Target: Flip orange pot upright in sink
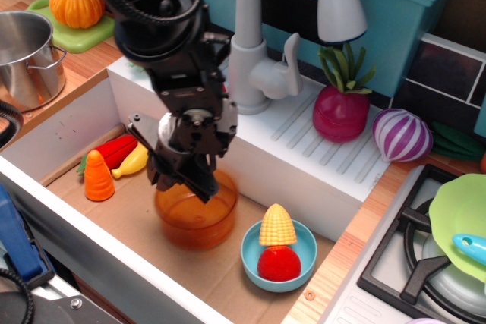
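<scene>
The orange pot [196,221] stands upright, mouth up, on the brown floor of the white sink [76,123], left of the blue bowl. It looks slightly blurred. My gripper [181,181] points down right over the pot's back left rim. Its dark fingers [203,189] are closing, at the rim. I cannot see whether they touch the rim or clamp it.
A blue bowl [250,252] with toy corn [276,225] and a red ball [278,263] sits just right of the pot. A toy carrot [98,176], banana [135,161] and red pepper [114,149] lie at the sink's left. The faucet [250,51] rises behind my arm. A steel pot [26,55] stands far left.
</scene>
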`<state>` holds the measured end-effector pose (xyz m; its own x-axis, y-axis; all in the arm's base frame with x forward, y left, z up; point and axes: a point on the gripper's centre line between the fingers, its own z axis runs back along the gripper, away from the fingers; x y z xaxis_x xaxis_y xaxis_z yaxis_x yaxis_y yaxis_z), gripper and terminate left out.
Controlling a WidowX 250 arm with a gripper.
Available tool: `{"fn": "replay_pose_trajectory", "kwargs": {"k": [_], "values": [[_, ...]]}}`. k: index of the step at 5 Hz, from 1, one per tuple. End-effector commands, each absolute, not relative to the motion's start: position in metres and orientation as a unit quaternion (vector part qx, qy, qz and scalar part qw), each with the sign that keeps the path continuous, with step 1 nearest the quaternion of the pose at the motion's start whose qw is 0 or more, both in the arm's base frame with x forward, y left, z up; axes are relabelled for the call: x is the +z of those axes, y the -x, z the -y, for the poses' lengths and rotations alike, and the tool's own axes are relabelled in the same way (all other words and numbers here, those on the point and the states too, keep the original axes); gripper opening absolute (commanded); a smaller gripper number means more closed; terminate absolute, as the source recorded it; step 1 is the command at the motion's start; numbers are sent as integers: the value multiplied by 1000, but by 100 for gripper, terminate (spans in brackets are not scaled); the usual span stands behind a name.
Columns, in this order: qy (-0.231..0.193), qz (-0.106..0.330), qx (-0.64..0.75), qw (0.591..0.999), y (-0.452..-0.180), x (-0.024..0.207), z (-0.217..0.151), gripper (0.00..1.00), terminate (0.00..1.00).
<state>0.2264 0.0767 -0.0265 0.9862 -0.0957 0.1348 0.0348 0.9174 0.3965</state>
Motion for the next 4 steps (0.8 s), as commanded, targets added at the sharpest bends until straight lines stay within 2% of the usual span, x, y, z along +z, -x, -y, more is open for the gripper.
{"fn": "replay_pose_trajectory", "kwargs": {"k": [1, 2, 3, 4], "values": [[-173, 106, -31, 979, -228, -15, -86, 0, 0], [-113, 126, -21, 985, -228, -16, -85, 100, 0], [-65, 147, -29, 987, -227, -17, -84, 100, 0], [-65, 147, -29, 987, -227, -17, -84, 100, 100]]}}
